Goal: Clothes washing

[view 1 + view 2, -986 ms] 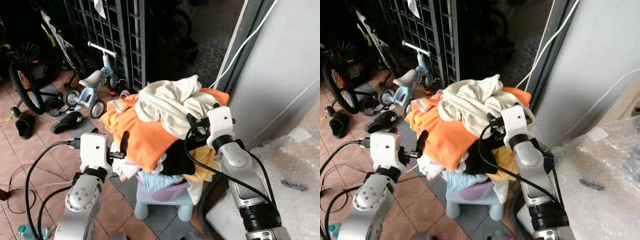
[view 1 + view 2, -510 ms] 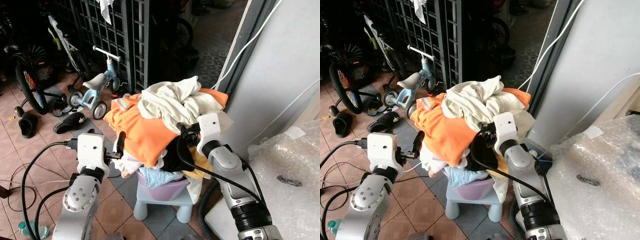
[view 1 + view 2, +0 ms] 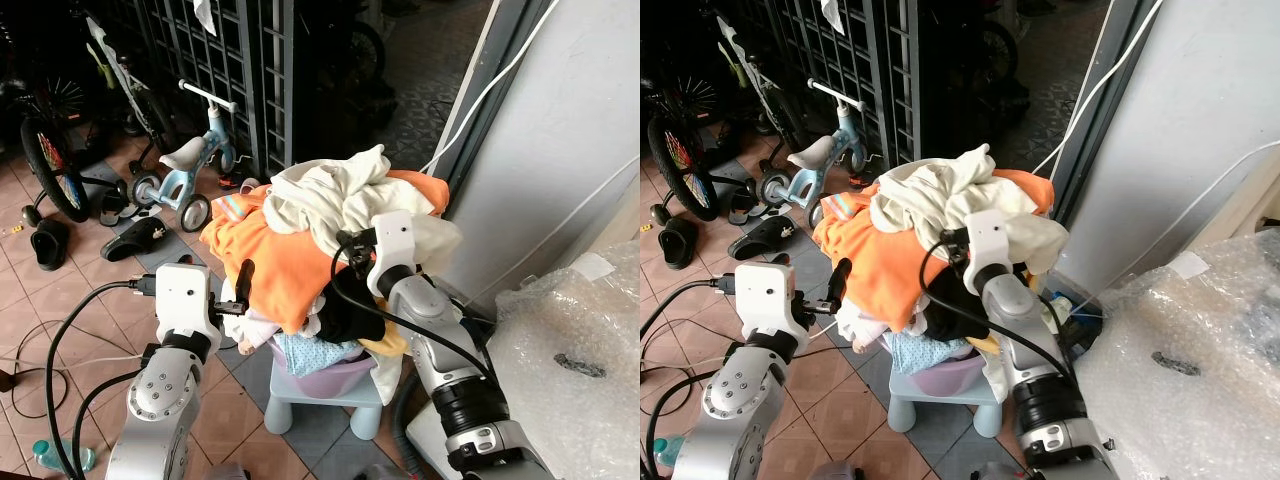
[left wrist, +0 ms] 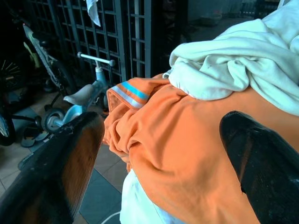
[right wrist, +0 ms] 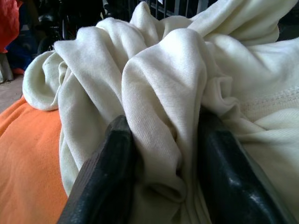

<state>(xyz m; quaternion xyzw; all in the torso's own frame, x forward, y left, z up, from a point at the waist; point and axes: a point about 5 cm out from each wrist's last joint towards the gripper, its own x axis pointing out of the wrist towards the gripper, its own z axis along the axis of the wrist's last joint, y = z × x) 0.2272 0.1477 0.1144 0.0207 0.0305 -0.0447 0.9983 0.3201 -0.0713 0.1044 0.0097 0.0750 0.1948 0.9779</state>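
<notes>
A heap of clothes fills a purple basin (image 3: 325, 372) standing on a pale blue stool (image 3: 318, 402). A cream garment (image 3: 330, 195) lies on top, over an orange garment (image 3: 285, 268). My right gripper (image 5: 163, 158) is pushed into the top of the heap, and its fingers (image 5: 110, 172) are closed on a fold of the cream garment. My left gripper (image 4: 159, 154) is open at the heap's left side, just short of the orange garment, with nothing between its fingers (image 4: 70, 158).
A child's balance bike (image 3: 190, 165), a bicycle wheel (image 3: 50, 165) and sandals (image 3: 135, 240) stand at the left before a dark metal gate (image 3: 220, 60). A grey wall (image 3: 570, 130) and a bubble-wrapped object (image 3: 570, 340) close off the right. Cables (image 3: 40, 340) lie on the tiled floor.
My right gripper has moved left from the heap's right side onto the cream garment at its top. The left gripper has hardly moved; the camera has shifted a little.
</notes>
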